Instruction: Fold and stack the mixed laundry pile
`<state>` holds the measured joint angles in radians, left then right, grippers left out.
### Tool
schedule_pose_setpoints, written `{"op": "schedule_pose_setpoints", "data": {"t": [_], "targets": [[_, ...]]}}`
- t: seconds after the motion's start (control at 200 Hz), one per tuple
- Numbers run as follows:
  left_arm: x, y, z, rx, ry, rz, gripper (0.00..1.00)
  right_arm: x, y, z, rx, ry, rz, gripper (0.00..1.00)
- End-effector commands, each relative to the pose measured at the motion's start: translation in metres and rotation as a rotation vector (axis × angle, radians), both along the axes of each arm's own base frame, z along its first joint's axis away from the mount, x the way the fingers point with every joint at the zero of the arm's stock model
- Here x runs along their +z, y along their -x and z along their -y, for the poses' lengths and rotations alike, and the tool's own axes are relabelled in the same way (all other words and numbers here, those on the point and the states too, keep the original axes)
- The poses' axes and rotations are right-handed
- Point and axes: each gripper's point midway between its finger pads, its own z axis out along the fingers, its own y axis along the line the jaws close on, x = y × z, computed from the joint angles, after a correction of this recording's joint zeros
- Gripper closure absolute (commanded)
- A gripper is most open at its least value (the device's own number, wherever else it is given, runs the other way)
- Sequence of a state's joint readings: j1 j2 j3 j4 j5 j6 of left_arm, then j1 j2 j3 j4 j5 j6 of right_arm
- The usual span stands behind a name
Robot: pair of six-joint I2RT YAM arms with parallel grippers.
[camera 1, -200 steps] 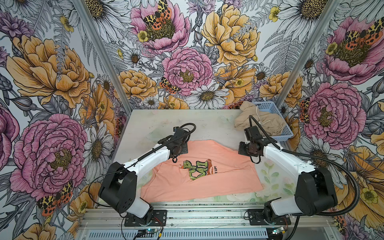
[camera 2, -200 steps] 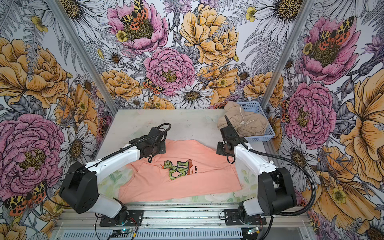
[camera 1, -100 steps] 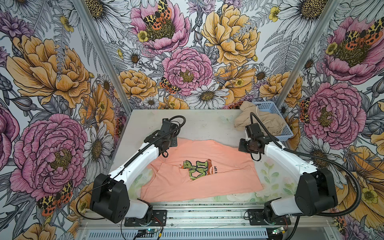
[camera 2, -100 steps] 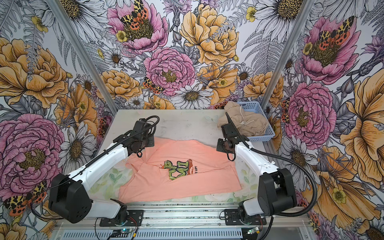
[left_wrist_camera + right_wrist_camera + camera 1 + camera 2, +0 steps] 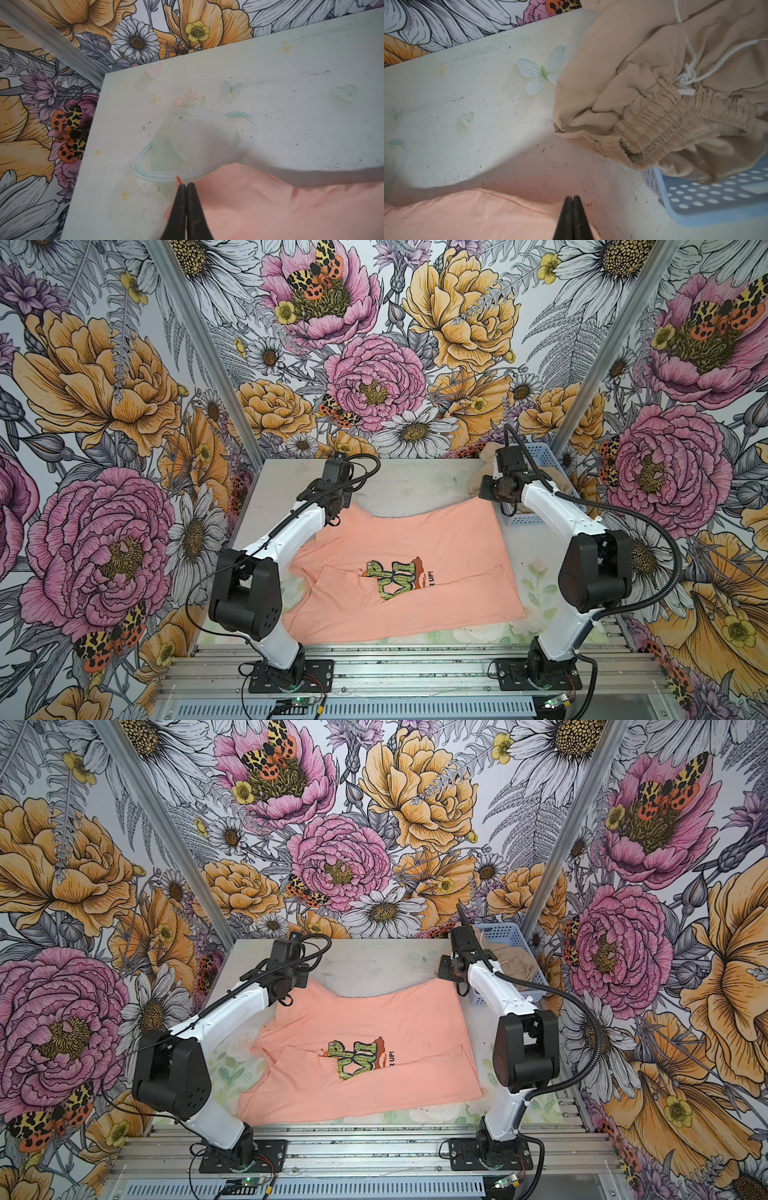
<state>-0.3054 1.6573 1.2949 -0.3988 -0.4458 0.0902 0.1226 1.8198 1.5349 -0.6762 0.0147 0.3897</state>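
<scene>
T-shirt (image 5: 415,539) corners, seemingly pinched by closed left hand (image 5: 186,185) and right hand (image 5: 572,197), now lie farther back.

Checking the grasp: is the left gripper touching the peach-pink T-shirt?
Touching. The left wrist view shows the left gripper shut on the edge of the peach-pink T-shirt, with a sliver of pink fabric poking out past its tip.

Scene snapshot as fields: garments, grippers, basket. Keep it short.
shirt: T-shirt spread on table, graphic up, not folded
far edge: lifted, strung between both grippers
left: left gripper shut on T-shirt's far corner
right: right gripper shut on opposite far corner
other: beige garment bunched, spilling over basket rim, far right
stack: none yet
</scene>
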Motion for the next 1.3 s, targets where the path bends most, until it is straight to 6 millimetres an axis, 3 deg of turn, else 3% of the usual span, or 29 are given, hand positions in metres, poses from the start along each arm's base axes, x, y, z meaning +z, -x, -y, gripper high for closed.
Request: {"op": "schedule_pose_setpoints", "data": {"t": [0.0, 0.265, 0.445, 0.691, 0.961, 1.296], "targets": [[0.033, -0.027, -0.015, 0.028, -0.074, 0.13, 1.0, 0.002, -0.018, 0.006, -0.001, 0.025, 0.022, 1.0], [0.039, -0.054, -0.006, -0.019, -0.091, 0.209, 1.0, -0.008, -0.027, 0.012, -0.016, 0.027, 0.008, 1.0], [0.031, -0.05, 0.008, -0.054, -0.09, 0.181, 1.0, -0.012, -0.021, 0.013, -0.011, 0.022, -0.007, 1.0], [0.0, -0.007, 0.016, -0.04, -0.072, 0.076, 1.0, -0.021, 0.007, 0.007, 0.011, -0.015, -0.043, 1.0], [-0.012, 0.05, 0.009, -0.002, -0.018, 0.051, 1.0, -0.025, 0.054, 0.008, 0.016, -0.041, -0.063, 1.0], [-0.035, 0.106, 0.005, 0.029, 0.029, -0.025, 1.0, -0.057, 0.108, 0.011, 0.0, -0.065, -0.157, 1.0]]}}
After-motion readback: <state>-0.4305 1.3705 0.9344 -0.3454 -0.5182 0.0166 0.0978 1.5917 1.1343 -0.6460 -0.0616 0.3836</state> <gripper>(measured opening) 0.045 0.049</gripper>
